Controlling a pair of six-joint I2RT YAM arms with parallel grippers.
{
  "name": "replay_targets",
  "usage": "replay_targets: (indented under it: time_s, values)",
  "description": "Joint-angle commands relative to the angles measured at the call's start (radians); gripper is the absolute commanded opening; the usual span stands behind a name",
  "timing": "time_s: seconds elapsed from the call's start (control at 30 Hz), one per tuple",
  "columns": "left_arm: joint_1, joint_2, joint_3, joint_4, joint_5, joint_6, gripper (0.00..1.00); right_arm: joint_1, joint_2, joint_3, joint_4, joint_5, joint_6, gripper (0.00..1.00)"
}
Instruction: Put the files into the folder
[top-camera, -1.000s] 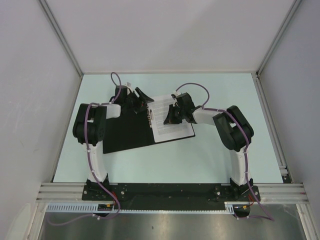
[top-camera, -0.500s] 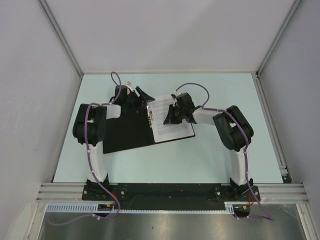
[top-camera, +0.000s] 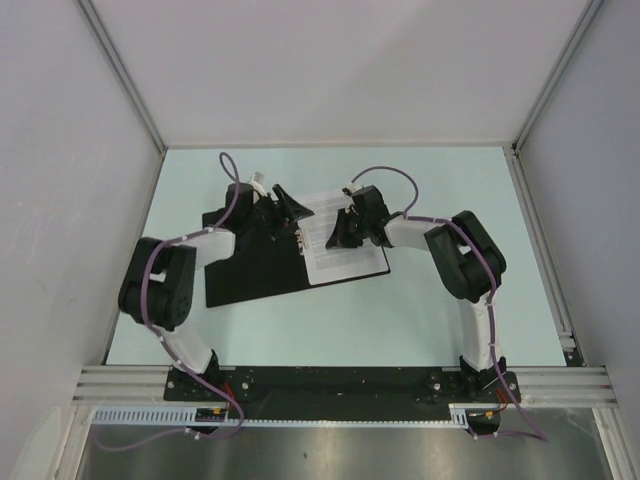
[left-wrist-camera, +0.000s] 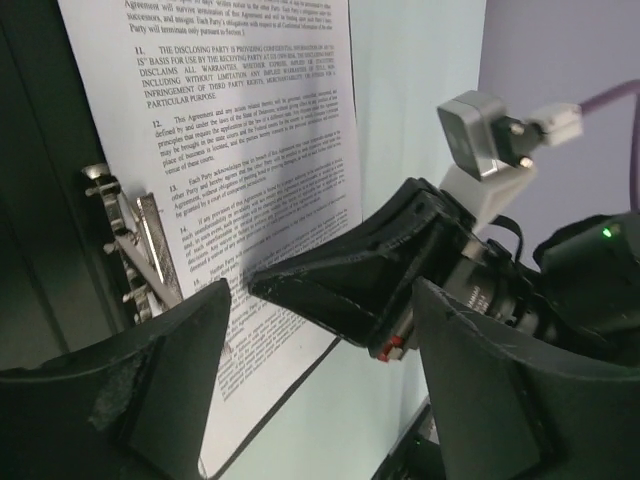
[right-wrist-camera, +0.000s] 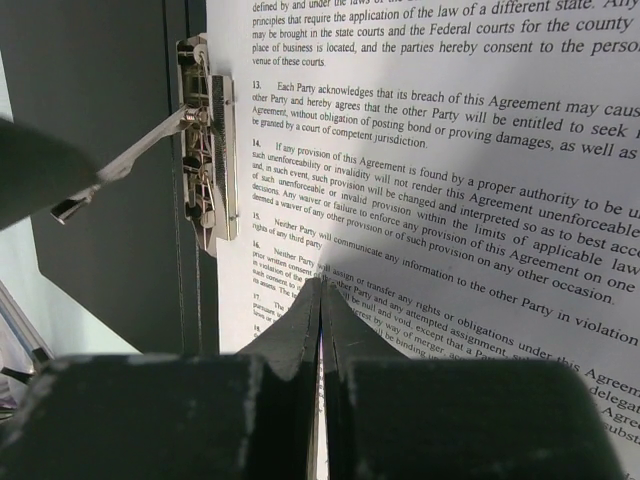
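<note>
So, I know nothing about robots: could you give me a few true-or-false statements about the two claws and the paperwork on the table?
1. The folder lies open with its black inside facing up. True.
2. The printed sheet lies on the bare table, apart from the folder. False: it lies on the folder's right half, beside the metal clip.
3. The right claw has its fingers closed together, with the tips pointing down at the sheet. True.
4. The left claw is shut tight. False: its fingers are spread wide, close to the clip.
</note>
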Motion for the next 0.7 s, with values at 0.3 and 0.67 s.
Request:
replay_targets:
  time_s: [0.3,0.67]
  values:
    - [0.021,-0.327,-0.041,-0.429,-0.425,0.146,0.84,0.005,-0.149,0.107,-0.08,-0.009,0.235,0.43]
    - [0.046,-0.308,-0.196,-0.232,-0.4,0.073,0.71,0.048,-0.018,0.114,0.166,-0.089,0.735,0.61]
